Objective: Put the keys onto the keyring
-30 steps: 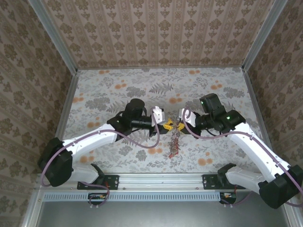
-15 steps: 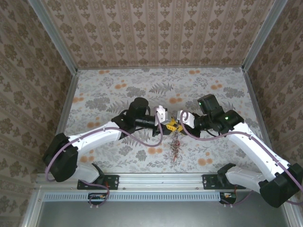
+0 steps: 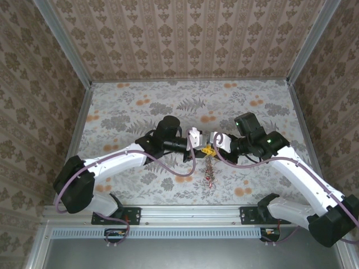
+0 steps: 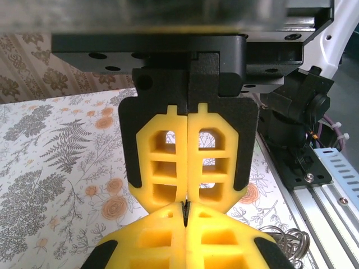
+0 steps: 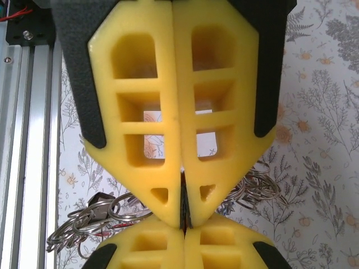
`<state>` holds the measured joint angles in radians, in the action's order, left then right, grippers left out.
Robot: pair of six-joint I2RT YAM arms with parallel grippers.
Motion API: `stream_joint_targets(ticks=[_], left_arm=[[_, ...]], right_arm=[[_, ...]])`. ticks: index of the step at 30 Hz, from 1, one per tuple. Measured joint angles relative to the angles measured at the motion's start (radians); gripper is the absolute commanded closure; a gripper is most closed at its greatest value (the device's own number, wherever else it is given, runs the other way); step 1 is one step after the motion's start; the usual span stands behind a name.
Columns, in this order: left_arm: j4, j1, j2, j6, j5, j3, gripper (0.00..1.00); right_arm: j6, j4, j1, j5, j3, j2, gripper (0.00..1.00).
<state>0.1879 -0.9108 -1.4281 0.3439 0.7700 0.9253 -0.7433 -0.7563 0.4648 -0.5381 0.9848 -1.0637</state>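
The keyring with its keys (image 3: 209, 171) hangs as a bunch of silver rings and dark keys below the spot where both grippers meet, tip to tip, above the table's near middle. My left gripper (image 3: 204, 149) comes in from the left and my right gripper (image 3: 209, 148) from the right. In the left wrist view the left gripper (image 4: 185, 212) is shut on a thin dark metal sliver of the bunch. In the right wrist view the right gripper (image 5: 184, 231) is shut against the same sliver, with loops of the keyring (image 5: 92, 219) spilling out on both sides. Which key is pinched is hidden.
The floral table (image 3: 168, 101) is walled by patterned panels at the left, back and right. An aluminium rail (image 3: 185, 213) carrying both arm bases runs along the near edge. The right arm's base (image 4: 297, 129) stands on that rail.
My left gripper has moved right until its tips meet the right gripper's, and it has closed. The hanging bunch has shifted slightly.
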Motion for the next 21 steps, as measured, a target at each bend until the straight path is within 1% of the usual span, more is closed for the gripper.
stream_joint_targets(ticks=[2, 5, 13, 15, 16, 21], left_arm=[[0.004, -0.005, 0.011, 0.002, -0.013, -0.001, 0.99], [0.005, -0.007, 0.028, 0.004, -0.026, 0.000, 0.91], [-0.035, -0.007, 0.036, 0.020, -0.031, 0.014, 0.90], [-0.040, -0.007, 0.036, 0.020, -0.031, 0.016, 0.92], [-0.047, -0.007, 0.036, 0.020, -0.031, 0.018, 1.00], [-0.080, -0.007, 0.036, 0.035, -0.029, 0.034, 1.00]], right_arm=[[0.016, 0.016, -0.021, -0.035, -0.016, 0.023, 1.00], [0.032, 0.030, -0.041, -0.074, -0.019, 0.041, 1.00], [0.044, 0.041, -0.046, -0.100, -0.019, 0.042, 1.00], [0.048, 0.041, -0.046, -0.102, -0.019, 0.042, 1.00], [0.048, 0.041, -0.046, -0.102, -0.019, 0.042, 1.00], [0.051, 0.041, -0.048, -0.107, -0.019, 0.042, 0.99]])
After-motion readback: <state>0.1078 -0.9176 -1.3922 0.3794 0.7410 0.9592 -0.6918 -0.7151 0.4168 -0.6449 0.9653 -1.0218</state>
